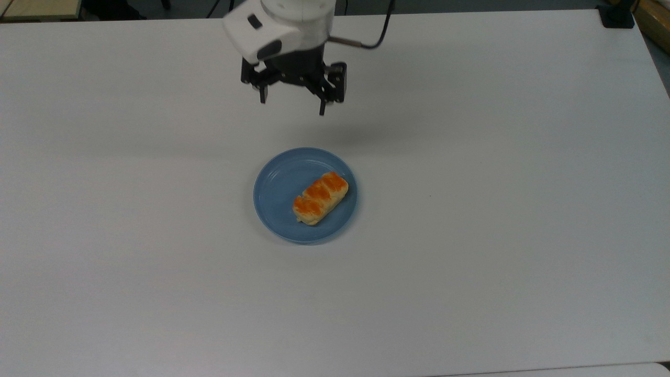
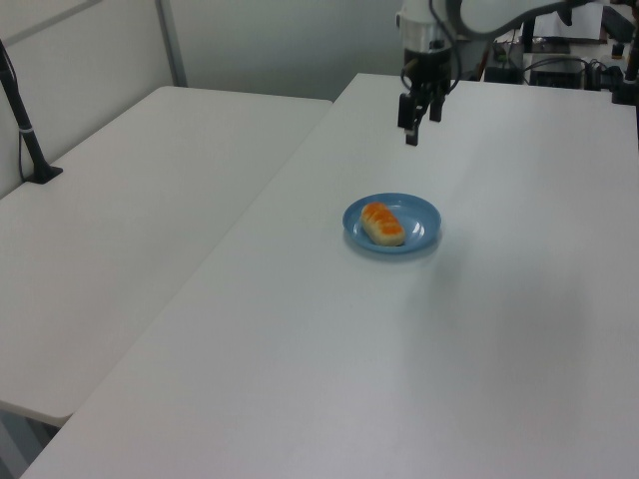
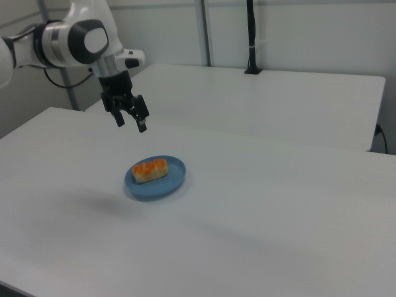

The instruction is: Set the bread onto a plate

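Note:
The bread (image 1: pixel 320 198) (image 2: pixel 382 224) (image 3: pixel 150 170), a pale-yellow loaf with orange-brown bumps, lies flat on the round blue plate (image 1: pixel 277 193) (image 2: pixel 419 213) (image 3: pixel 173 179) in the middle of the white table. My gripper (image 1: pixel 292 104) (image 2: pixel 415 131) (image 3: pixel 130 122) hangs open and empty well above the table, away from the plate toward the top view's upper edge. Nothing is between its black fingers (image 1: pixel 323 108).
The white table (image 1: pixel 497 209) stretches wide around the plate. A second white table (image 2: pixel 130 200) stands beside it in the left view's left, with a black pole (image 2: pixel 25 130) on it. A black pole (image 3: pixel 250 37) rises at the back of the right view.

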`<move>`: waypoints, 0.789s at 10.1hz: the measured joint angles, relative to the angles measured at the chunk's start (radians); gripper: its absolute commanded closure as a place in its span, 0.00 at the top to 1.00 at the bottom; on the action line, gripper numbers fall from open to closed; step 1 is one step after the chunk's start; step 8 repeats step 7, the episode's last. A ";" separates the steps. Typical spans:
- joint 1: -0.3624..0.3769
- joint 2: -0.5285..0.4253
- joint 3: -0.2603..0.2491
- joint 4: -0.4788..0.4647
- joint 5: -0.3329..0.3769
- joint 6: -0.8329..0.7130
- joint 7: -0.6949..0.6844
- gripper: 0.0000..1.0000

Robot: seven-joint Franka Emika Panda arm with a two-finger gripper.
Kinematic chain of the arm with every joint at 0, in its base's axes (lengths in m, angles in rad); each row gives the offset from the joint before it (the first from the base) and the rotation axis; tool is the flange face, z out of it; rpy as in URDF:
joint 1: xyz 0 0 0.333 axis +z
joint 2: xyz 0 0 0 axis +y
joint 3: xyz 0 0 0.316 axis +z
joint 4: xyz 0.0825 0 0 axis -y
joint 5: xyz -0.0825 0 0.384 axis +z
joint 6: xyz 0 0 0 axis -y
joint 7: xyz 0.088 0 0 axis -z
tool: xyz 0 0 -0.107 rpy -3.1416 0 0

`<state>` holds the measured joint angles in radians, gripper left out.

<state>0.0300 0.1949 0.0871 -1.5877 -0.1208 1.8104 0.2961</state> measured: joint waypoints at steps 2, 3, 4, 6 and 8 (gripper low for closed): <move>-0.024 -0.090 -0.003 -0.002 0.037 -0.106 -0.107 1.00; -0.027 -0.119 -0.023 -0.002 0.065 -0.135 -0.154 1.00; -0.027 -0.138 -0.051 -0.002 0.098 -0.140 -0.184 1.00; -0.014 -0.149 -0.084 -0.002 0.119 -0.141 -0.199 1.00; -0.005 -0.149 -0.094 -0.002 0.119 -0.144 -0.199 1.00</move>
